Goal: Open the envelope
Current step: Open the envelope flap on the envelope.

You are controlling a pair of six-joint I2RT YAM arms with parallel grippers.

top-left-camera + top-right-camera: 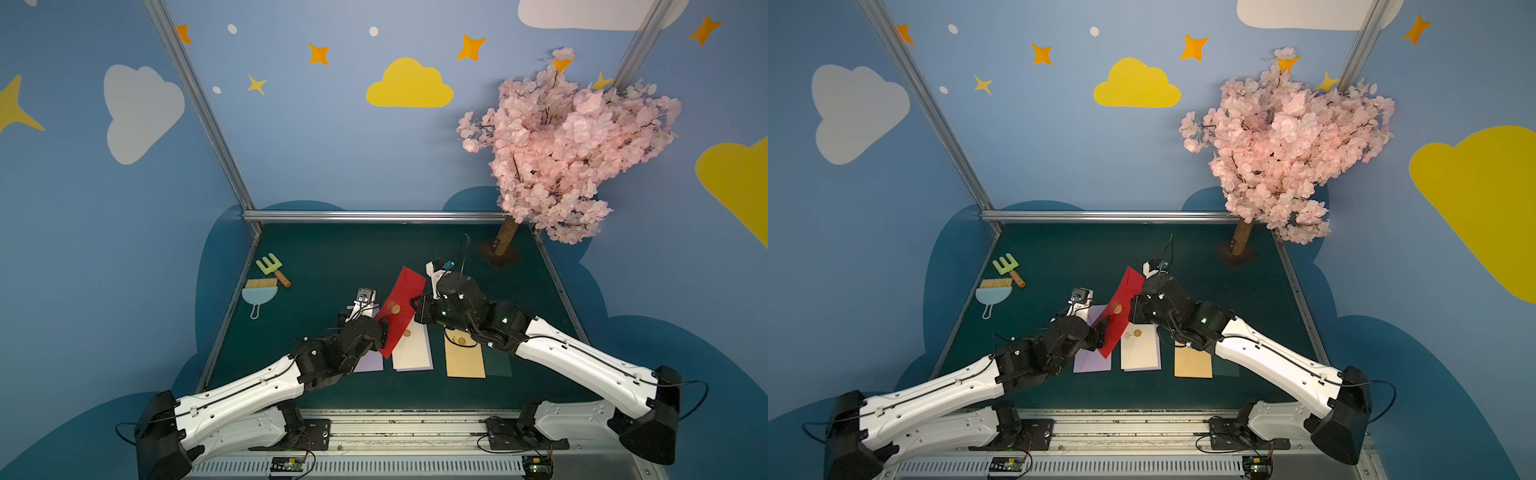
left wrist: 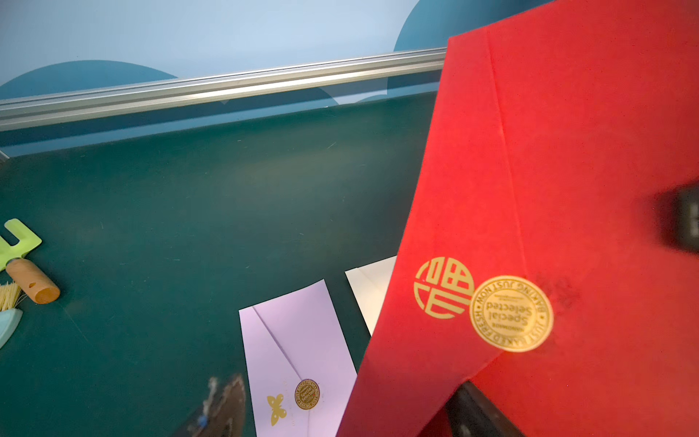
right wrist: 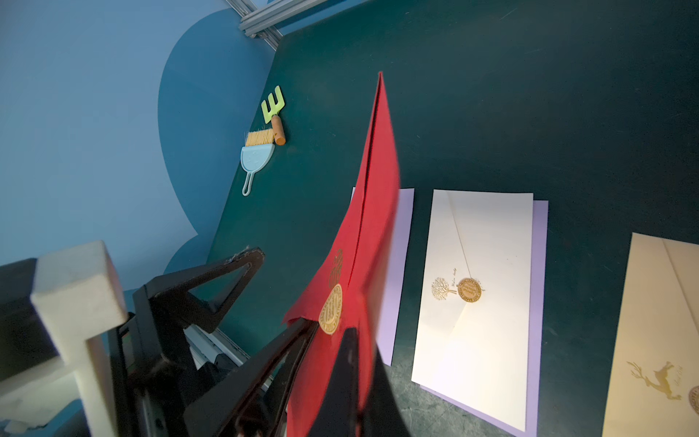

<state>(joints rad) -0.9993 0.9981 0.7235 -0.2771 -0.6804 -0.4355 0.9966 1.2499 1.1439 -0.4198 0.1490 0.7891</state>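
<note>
**RED ENVELOPE HELD ABOVE THE MAT BETWEEN 2 ARMS**

**Arm pose.** Both arms reach forward and inward and meet over the middle of the dark green table mat (image 1: 332, 257). The right gripper (image 1: 415, 304) is clamped on 1 long edge of the red paper envelope (image 1: 401, 307) and holds it tilted, clear of the mat, with 1 corner pointing toward the far rail. The left gripper (image 3: 285, 289) faces the flap side with its jaws spread wide. 1 black fingertip (image 3: 299, 336) sits at the flap tip, just beside the round gold seal sticker (image 2: 510, 314). The other fingertip stands apart from the paper.

**Edges and room.** Below the raised envelope, a lilac paper envelope (image 2: 295, 340) and a cream paper envelope (image 3: 476, 302) lie flat. A tan paper envelope (image 1: 464, 357) lies under the right arm. Open mat extends behind the grippers to the aluminium rail (image 1: 374, 216). A green toy rake (image 1: 269, 264) and a light blue hand brush (image 1: 258, 295) lie close together near the left edge. A pink blossom tree (image 1: 569, 145) stands at the far right corner.
</note>
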